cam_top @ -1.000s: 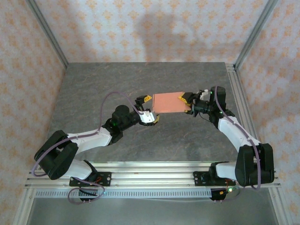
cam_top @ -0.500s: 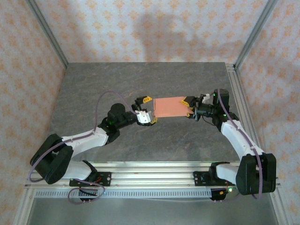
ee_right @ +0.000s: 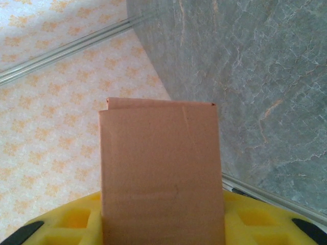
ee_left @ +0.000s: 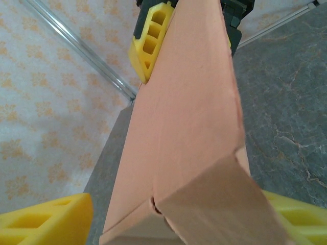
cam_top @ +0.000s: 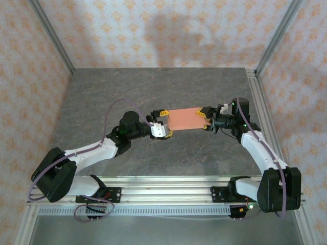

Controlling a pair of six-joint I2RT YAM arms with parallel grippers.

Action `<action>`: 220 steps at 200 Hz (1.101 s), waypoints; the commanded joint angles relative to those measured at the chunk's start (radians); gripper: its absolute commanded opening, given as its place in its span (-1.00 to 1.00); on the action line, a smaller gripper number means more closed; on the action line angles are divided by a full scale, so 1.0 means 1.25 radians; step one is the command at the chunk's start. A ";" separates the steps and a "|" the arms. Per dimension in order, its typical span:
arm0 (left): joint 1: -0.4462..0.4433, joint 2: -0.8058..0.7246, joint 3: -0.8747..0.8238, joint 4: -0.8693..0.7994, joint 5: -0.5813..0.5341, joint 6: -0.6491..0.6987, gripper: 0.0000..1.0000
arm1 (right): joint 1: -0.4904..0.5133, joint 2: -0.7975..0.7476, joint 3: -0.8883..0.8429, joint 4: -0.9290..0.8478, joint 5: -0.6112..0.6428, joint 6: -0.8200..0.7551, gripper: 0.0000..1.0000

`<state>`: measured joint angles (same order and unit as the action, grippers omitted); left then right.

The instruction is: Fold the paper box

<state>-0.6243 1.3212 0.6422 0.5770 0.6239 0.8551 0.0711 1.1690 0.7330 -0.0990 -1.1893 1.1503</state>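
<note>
I'm watching the paper box (cam_top: 185, 119) sitting btwn the two arms, roughly mid-table and a bit toward the R side, long axis running L–R in the top cam. It's looking like a flat salmon-orange rectangular box, mostly closed up.

R gripper (cam_top: 205, 118) is clamping the box's R end. In the R wrist cam the card is sitting pinched btwn the yellow pads (ee_right: 61, 224) and sticking straight out from them, w/ a thin extra layer of card peeking out at the far top-L corner.

L gripper (cam_top: 165, 122) is straddling the box's L end w/ jaws released. In the L wrist cam a strip of tabletop is showing btwn one yellow fingertip (ee_left: 46, 219) and the card. The other fingertip is sitting right beside or just behind an end flap; can't tell if it's touching. That flap is angling across the near end, showing a duller brown face and not lying flush. At the far end of the same view, the R gripper's yellow finger (ee_left: 153, 43) is pressing on the box face.

The grey stone-look tabletop (cam_top: 127, 87) is showing under & around the box. I'm reading the box as lifted off it, but can't be sure from these angles. Both arms are reaching inward, wrists facing each other across the box.
</note>
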 commanded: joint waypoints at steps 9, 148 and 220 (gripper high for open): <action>-0.006 0.019 0.045 -0.009 0.030 0.011 0.45 | -0.002 -0.023 0.013 -0.036 -0.013 0.010 -0.45; -0.007 0.040 0.059 -0.036 0.013 0.013 0.04 | -0.002 -0.016 0.012 -0.021 -0.002 0.019 -0.05; 0.002 0.073 0.069 -0.036 0.000 -0.077 -0.05 | -0.027 -0.042 0.012 -0.023 0.121 -0.071 0.69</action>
<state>-0.6304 1.4002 0.6914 0.5320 0.6392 0.8268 0.0666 1.1561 0.7330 -0.1085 -1.1458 1.1191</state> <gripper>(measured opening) 0.477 0.807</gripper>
